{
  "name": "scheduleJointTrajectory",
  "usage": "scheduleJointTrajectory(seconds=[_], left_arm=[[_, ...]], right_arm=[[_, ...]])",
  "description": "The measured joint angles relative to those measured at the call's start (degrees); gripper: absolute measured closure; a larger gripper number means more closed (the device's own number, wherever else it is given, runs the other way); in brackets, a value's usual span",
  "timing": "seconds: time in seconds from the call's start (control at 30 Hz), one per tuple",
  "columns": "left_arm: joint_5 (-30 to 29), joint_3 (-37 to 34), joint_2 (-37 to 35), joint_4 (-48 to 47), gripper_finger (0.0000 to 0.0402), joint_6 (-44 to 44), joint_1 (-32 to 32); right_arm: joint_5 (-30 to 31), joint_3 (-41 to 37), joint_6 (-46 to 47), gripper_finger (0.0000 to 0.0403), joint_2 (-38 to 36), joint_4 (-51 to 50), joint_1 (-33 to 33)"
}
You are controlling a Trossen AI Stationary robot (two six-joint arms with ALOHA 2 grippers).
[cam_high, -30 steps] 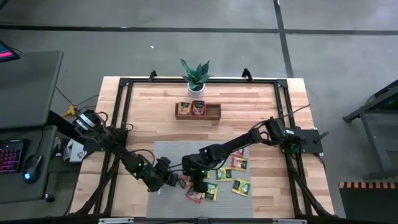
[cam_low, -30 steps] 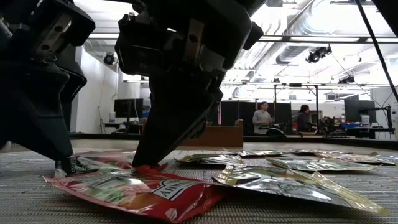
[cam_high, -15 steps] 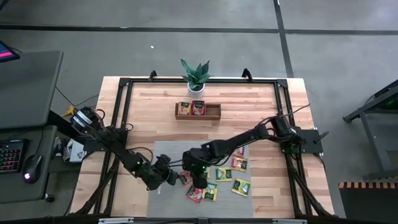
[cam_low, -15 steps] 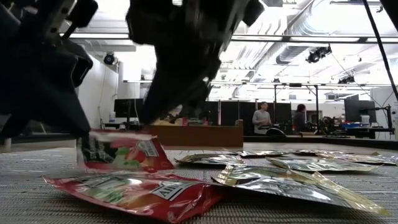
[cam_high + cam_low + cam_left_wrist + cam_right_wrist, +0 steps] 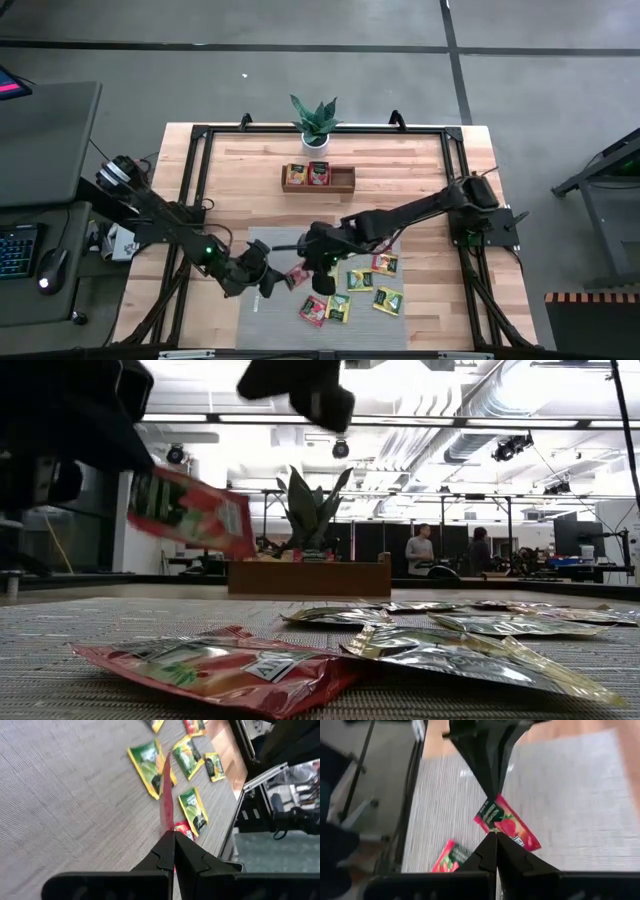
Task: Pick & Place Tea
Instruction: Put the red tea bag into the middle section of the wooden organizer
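Left gripper (image 5: pixel 170 840) pinched on red sachet (image 5: pixel 165 795) edge; light, floppy, slick foil; right gripper (image 5: pixel 496 840) closed empty.

held sachet: red tea sachet (image 5: pixel 297 277) with strawberry print and dark label, lifted clear of the grey ribbed mat (image 5: pixel 262 247), tilted, pinched at one edge by the left gripper (image 5: pixel 276 281)
loose sachets: red, yellow and green tea sachets (image 5: pixel 362 281) lying flat on the mat, scattered over its right half
nearest-edge sachets: red sachet (image 5: pixel 313 311) touching a green-yellow one (image 5: pixel 339 309) at the mat's front edge
trayed sachets: two sachets (image 5: pixel 307 174) upright in the wooden tray (image 5: pixel 343 180), beyond the mat
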Motion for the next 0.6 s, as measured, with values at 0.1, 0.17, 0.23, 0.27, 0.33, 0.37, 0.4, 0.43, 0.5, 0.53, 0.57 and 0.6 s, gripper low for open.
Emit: scheduleJointTrajectory(seconds=[0.1, 0.17, 0.23, 0.27, 0.33, 0.37, 0.4, 0.43, 0.5, 0.53, 0.57, 0.6], left_arm=[[1.30, 0.02, -4.31, -4.35, 0.0401, 3.92, 1.78], [3.71, 0.01, -7.08, -7.09, 0.0401, 7.56, 3.74], [7.12, 0.03, -9.93, -8.95, 0.0401, 11.30, 6.25], [9.05, 0.04, -11.08, -9.92, 0.0401, 13.31, 7.65], [13.50, 0.04, -12.88, -11.52, 0.0401, 17.24, 10.88], [15.79, 0.04, -13.71, -12.27, 0.0401, 19.23, 12.61], [17.92, 0.04, -14.49, -12.76, 0.0401, 21.34, 14.36], [20.17, 0.04, -15.21, -13.00, 0.0401, 23.21, 16.28], [24.80, 0.04, -16.08, -13.88, 0.0401, 27.05, 20.09], [27.30, 0.04, -16.22, -14.30, 0.0401, 28.91, 22.19], [29.87, 0.04, -16.24, -14.72, 0.0401, 30.82, 24.22], [32.53, 0.19, -16.26, -15.48, 0.0401, 32.76, 26.40]], right_arm=[[3.47, 0.08, 3.17, 0.0402, -2.57, -1.97, -0.11], [6.04, 0.08, 5.46, 0.0402, -4.18, -3.26, -0.19], [8.86, 0.08, 7.87, 0.0402, -5.52, -5.99, -0.20], [10.24, 0.08, 9.04, 0.0402, -6.01, -7.41, -0.20], [12.70, 0.08, 11.18, 0.0402, -6.98, -10.91, -0.12], [13.73, 0.08, 12.32, 0.0402, -7.44, -12.72, 0.01], [14.82, 0.08, 13.23, 0.0402, -7.83, -14.51, 0.23], [15.77, 0.08, 14.15, 0.0403, -8.07, -16.14, 0.43], [17.27, 0.08, 15.52, 0.0403, -8.46, -19.38, 1.05], [17.80, 0.08, 16.41, 0.0403, -8.47, -20.66, 1.30], [17.92, 0.08, 17.33, 0.0403, -8.47, -21.68, 1.55], [17.92, 0.08, 18.17, 0.0403, -8.47, -22.68, 1.75]])
